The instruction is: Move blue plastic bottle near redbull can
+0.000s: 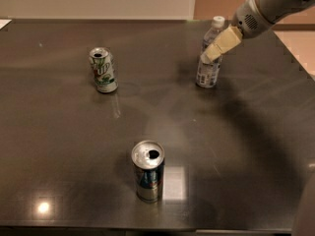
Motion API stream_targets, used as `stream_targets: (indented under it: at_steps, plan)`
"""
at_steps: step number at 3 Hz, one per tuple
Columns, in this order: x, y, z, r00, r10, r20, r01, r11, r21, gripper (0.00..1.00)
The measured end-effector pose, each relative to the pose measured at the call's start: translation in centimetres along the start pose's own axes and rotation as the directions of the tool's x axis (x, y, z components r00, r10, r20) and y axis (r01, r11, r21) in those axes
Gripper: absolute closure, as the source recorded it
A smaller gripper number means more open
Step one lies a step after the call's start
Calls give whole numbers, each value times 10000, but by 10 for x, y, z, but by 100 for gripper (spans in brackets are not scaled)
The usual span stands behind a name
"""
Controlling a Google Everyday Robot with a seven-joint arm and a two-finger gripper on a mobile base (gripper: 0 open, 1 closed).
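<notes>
The blue plastic bottle (207,68), clear with a white cap and a white-and-blue label, stands upright at the back right of the dark table (236,146). My gripper (215,48) reaches in from the upper right and overlaps the bottle's upper part, just below the cap. I cannot tell whether it touches the bottle. The redbull can (148,172), blue and silver with an open tab hole, stands near the front centre, far from the bottle.
A white-and-green soda can (103,70) stands at the back left. The table's front edge runs just below the redbull can. The table's right edge slants along the far right, with pale floor beyond it.
</notes>
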State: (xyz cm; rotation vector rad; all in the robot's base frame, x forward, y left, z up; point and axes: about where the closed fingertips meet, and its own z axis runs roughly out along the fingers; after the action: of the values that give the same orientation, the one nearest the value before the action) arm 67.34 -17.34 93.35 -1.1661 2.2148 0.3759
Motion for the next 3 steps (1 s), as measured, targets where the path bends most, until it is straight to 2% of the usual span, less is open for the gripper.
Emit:
stream_targets:
  at_steps: [2,3]
  plan:
    - [-8,6,3,9992,34,393,-21,9994,-351,41]
    - [-9,15,0,9987,14,506,10,9989,-471,65]
